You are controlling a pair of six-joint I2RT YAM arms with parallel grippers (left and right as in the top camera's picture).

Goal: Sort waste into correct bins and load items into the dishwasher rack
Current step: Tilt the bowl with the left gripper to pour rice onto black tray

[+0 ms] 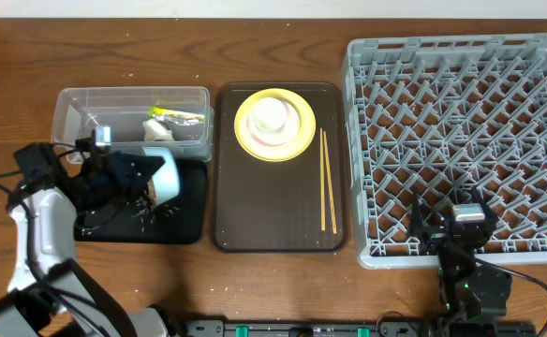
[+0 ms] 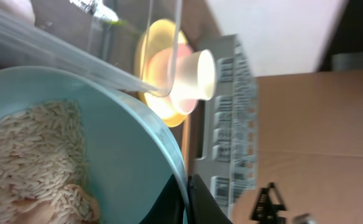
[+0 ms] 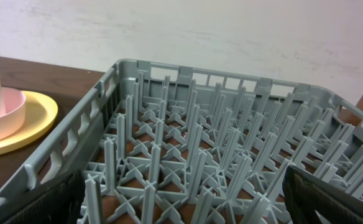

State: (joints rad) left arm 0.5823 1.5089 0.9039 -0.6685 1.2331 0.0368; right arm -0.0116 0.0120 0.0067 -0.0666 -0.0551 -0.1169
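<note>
- Two risks: the left gripper [image 1: 131, 178], clamped on the rim of the tilted light blue round bowl [image 2: 125, 155], could slip, and the loose white rice scraps [image 2: 38, 155] may overshoot the shallow black rectangular tray [image 1: 187, 223] beneath.
- The right gripper [image 1: 451, 229], spread wide and empty, sits at the near edge of the grey pegged plastic rack [image 1: 536, 56].

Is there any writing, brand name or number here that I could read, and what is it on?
No text can be read in any view.
Print on the snack wrapper in the clear tub: green and yellow, too small to read.
The dishwasher rack, yellow plate, white cup and light blue bowl: no markings show.
</note>
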